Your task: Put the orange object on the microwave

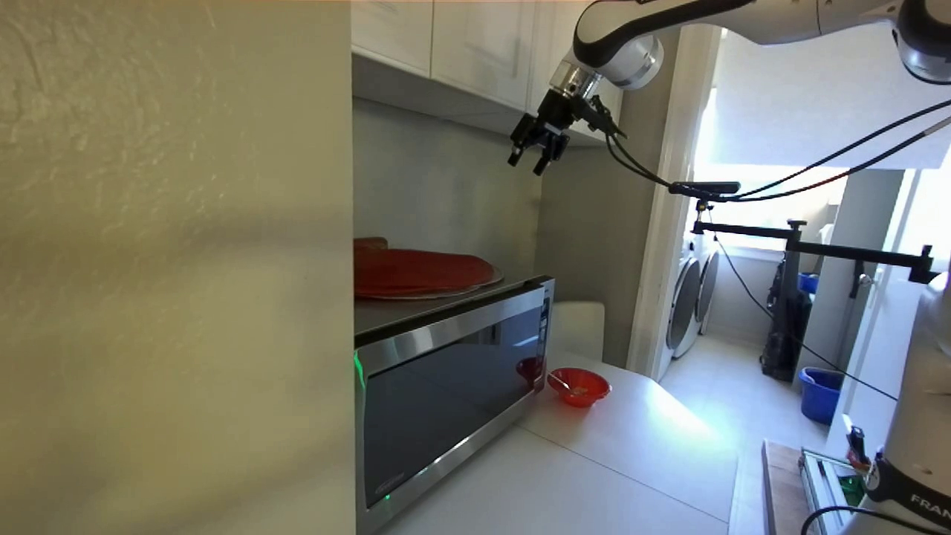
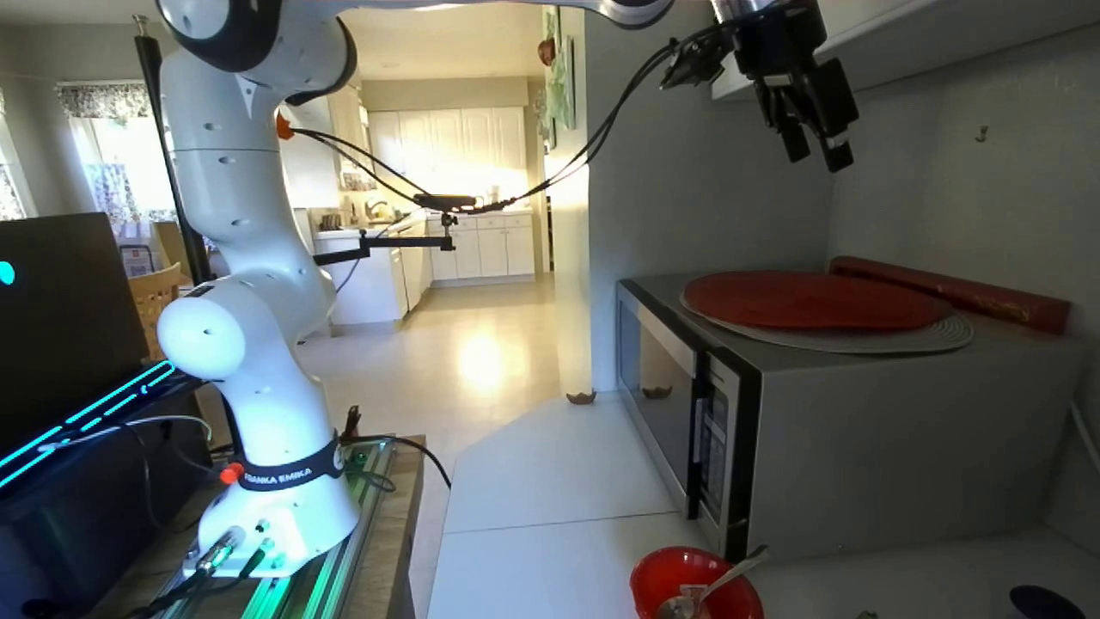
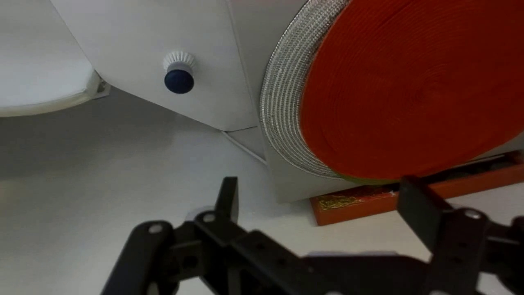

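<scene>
Backed by a grey wall [image 2: 705,189], a white worktop [image 1: 631,461] is partly taken up by a boxy silver, dark-doored microwave [image 2: 902,456]. On top of it the large, thin, red-orange woven disc [image 2: 808,301] is already laid roughly flat over a round silver-grey woven mat [image 3: 281,110], so the placement asked for appears to be met. Nothing is gripped by the black hand [image 3: 319,192], which is held high and well apart from the disc with its jaws spread wide. Should an adjustment be wanted, little weight is to be expected, and sagging of the free side is likely if one edge is lifted. Breakage seems improbable, and slipping should be resisted by the coiled weave. Hold is best taken by a pinch at the rim where the mat shows widest beneath, though the mat might be dragged along.
</scene>
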Controlling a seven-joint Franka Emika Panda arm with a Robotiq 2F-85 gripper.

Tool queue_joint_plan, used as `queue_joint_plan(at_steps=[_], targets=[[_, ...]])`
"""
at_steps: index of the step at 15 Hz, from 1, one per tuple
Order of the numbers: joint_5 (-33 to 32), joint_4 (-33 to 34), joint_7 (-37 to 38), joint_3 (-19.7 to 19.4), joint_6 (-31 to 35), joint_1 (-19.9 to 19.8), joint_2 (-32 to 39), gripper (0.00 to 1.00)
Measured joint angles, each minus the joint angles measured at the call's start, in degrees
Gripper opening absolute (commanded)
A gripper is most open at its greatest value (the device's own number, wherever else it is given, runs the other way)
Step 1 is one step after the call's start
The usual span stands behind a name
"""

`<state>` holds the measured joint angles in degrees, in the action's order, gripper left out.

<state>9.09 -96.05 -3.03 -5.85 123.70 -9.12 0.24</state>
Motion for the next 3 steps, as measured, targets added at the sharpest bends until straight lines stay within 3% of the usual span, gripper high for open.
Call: queue_joint_plan(at_steps=[3], targets=[[0.0, 0.15, -0.02, -0.02, -0.01, 0.11, 0.46, 1.0]])
